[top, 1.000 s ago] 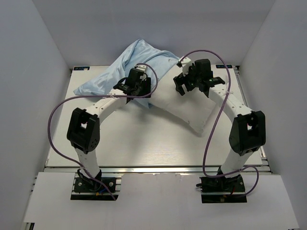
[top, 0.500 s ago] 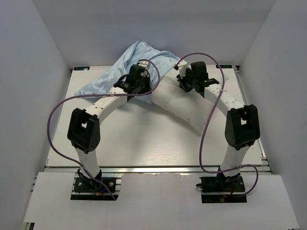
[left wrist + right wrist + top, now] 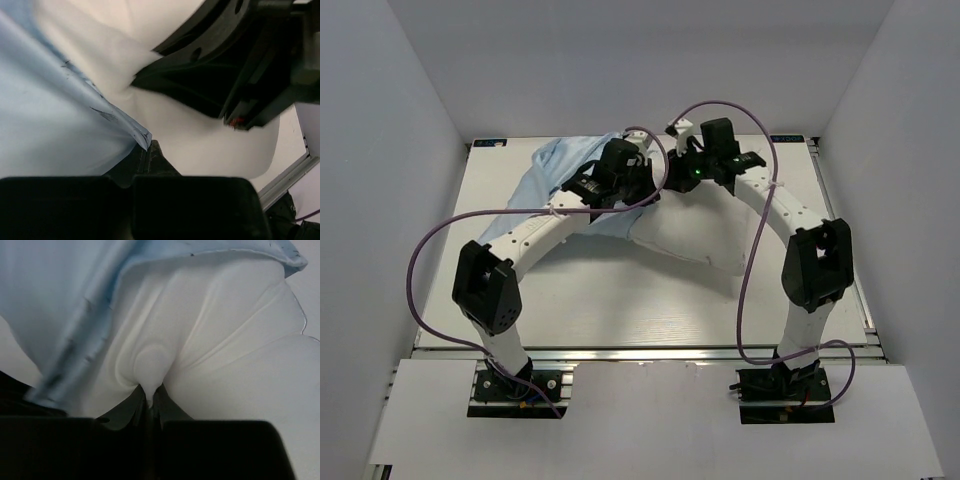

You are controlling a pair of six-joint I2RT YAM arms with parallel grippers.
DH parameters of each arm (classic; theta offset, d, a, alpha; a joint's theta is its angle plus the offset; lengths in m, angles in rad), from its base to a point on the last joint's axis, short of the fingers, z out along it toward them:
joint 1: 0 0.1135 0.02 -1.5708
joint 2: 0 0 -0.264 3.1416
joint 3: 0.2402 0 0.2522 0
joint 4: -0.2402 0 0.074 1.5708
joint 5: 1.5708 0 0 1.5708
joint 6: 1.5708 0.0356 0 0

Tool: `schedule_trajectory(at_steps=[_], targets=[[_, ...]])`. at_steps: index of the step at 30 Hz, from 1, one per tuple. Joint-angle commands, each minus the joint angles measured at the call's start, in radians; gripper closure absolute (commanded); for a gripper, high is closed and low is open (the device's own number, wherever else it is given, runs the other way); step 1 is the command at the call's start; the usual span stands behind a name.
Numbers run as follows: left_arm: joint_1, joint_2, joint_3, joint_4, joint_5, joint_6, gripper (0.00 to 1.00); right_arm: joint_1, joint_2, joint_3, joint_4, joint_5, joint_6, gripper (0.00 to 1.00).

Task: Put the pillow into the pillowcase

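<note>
The off-white pillow (image 3: 695, 235) lies right of the table's middle, its far-left end under both grippers. The light-blue pillowcase (image 3: 560, 165) is bunched at the back left and overlaps that end. My left gripper (image 3: 645, 185) is shut, and the pillowcase's hem corner (image 3: 144, 139) sits right at its tips (image 3: 150, 146), with the pillow (image 3: 200, 140) just beyond. My right gripper (image 3: 678, 172) is close beside it. In the right wrist view this gripper (image 3: 150, 400) is shut on a pinched fold of the pillow (image 3: 225, 355), with the pillowcase (image 3: 65, 290) draped over the top left.
White walls enclose the white table (image 3: 620, 300) on three sides. Purple cables (image 3: 750, 250) loop beside each arm. A metal rail (image 3: 640, 350) runs along the near edge. The right arm's black wrist (image 3: 235, 65) fills the upper right of the left wrist view.
Both grippers have shut. The left one moved right and the right one moved left, so they now meet. The pillowcase has come down from the back wall, and the pillow shifted left.
</note>
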Motion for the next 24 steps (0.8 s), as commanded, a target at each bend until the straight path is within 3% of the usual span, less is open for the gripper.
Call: schedule_trajectory(at_steps=[1,5,9,15,16,18,19,22,24], targets=[[-0.046,-0.058,0.076,0.119,0.061,-0.064,1.00,0.121,0.008,0.135,-0.042,-0.285,0.236,1.00],[-0.045,-0.080,0.073,0.117,0.029,-0.076,1.00,0.156,0.008,0.116,0.075,-0.295,0.373,1.00],[-0.045,-0.112,0.030,0.151,0.046,-0.102,1.00,0.159,0.034,0.088,0.097,-0.249,0.392,1.00],[-0.019,-0.222,-0.066,0.122,-0.052,-0.108,1.00,0.145,-0.007,0.017,0.018,-0.181,0.186,0.98],[0.007,-0.241,-0.110,0.117,-0.058,-0.117,1.00,0.130,-0.020,0.007,0.006,-0.178,0.130,0.79],[0.038,-0.297,-0.158,0.117,-0.060,-0.148,1.00,0.092,-0.070,-0.029,-0.008,-0.175,0.010,0.61],[0.073,-0.316,-0.205,0.122,-0.057,-0.156,1.00,0.078,-0.087,-0.038,-0.006,-0.175,-0.030,0.45],[0.149,-0.364,-0.270,0.120,-0.019,-0.189,1.00,0.021,-0.168,-0.069,0.006,-0.191,-0.185,0.20],[0.193,-0.371,-0.277,0.099,-0.005,-0.197,1.00,-0.008,-0.230,-0.090,0.001,-0.250,-0.338,0.11]])
